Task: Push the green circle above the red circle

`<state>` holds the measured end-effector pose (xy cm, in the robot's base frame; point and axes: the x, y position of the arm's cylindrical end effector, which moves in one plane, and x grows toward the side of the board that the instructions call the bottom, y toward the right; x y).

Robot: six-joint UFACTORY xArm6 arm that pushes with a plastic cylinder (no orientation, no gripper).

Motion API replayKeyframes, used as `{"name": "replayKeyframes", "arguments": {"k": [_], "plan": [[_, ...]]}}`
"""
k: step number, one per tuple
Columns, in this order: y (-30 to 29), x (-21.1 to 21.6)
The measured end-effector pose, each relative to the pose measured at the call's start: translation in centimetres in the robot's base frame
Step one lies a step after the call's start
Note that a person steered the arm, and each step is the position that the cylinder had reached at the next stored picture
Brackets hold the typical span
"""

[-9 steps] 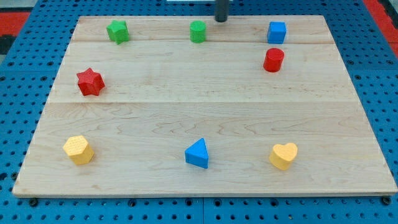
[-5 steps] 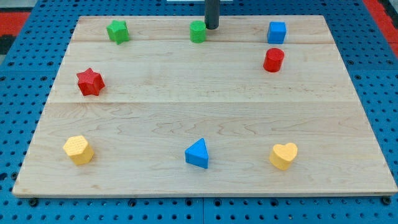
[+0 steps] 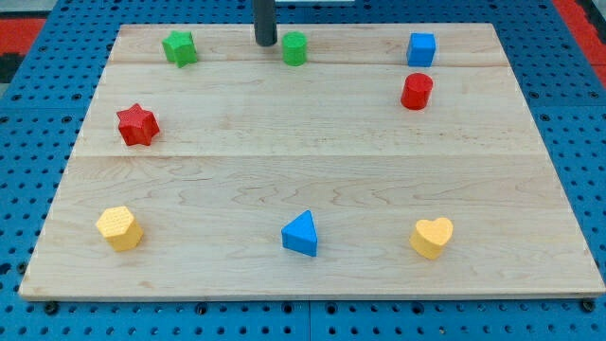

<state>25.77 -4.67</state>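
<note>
The green circle (image 3: 294, 47) sits near the top edge of the wooden board (image 3: 312, 161), a little left of centre. The red circle (image 3: 416, 91) stands at the upper right, below the blue cube (image 3: 421, 48). My tip (image 3: 265, 44) is at the view's top, just left of the green circle, with a small gap between them. The rod runs up out of the frame.
A green star (image 3: 179, 47) is at the top left and a red star (image 3: 137, 124) at the left. Along the bottom are a yellow hexagon (image 3: 119, 227), a blue triangle (image 3: 301, 233) and a yellow heart (image 3: 432, 237).
My tip has moved from the right of the green circle across to its left side. The green circle has shifted slightly left.
</note>
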Motion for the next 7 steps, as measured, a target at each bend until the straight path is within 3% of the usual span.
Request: {"name": "replayKeyframes", "arguments": {"k": [1, 2, 4, 5, 7], "plan": [[3.8, 1.1], [2.3, -2.0], [11.7, 2.8], [15.4, 3.2], [16.8, 2.6]]}}
